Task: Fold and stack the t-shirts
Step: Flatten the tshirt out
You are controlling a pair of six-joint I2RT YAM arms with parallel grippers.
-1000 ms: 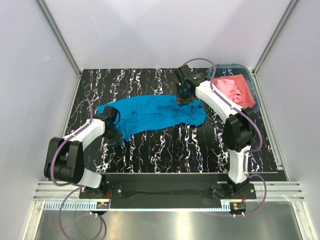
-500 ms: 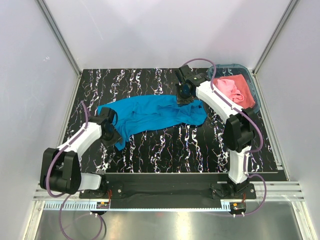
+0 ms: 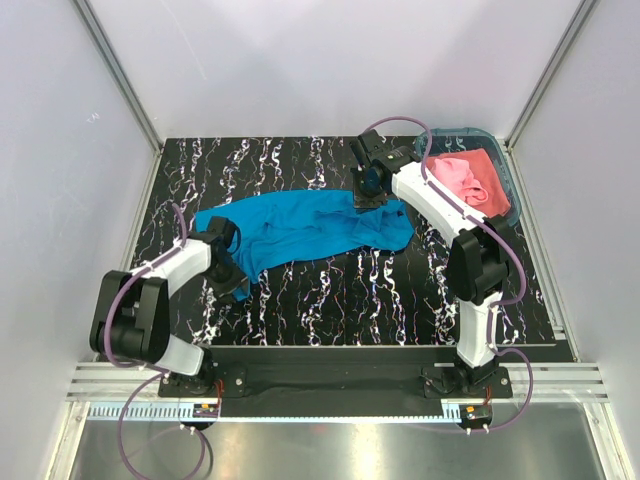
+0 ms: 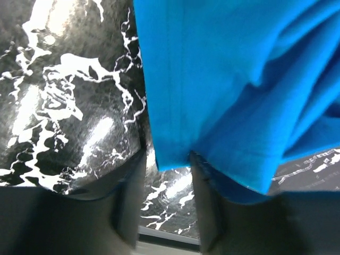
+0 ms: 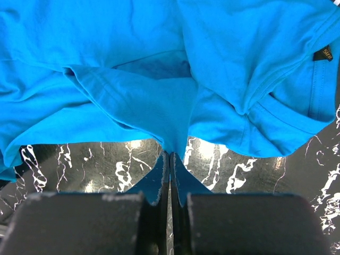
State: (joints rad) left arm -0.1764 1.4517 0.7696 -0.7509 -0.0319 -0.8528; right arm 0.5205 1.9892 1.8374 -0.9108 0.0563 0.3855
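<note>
Where the table (image 3: 340, 295) lies nearest the arm bases, the left gripper (image 4: 164, 157) sits low at the near-left corner of the turquoise t-shirt (image 3: 300, 225). Its fingers are spread, and the shirt's corner lies between them, unclamped. The shirt stretches crumpled across the middle of the table from left to right. At its far edge the right gripper (image 5: 170, 155) has its fingers pressed together, pinching a fold of that cloth. Farthest back, in the right corner, the pink t-shirt (image 3: 465, 178) lies bunched inside the teal basket (image 3: 511, 190).
</note>
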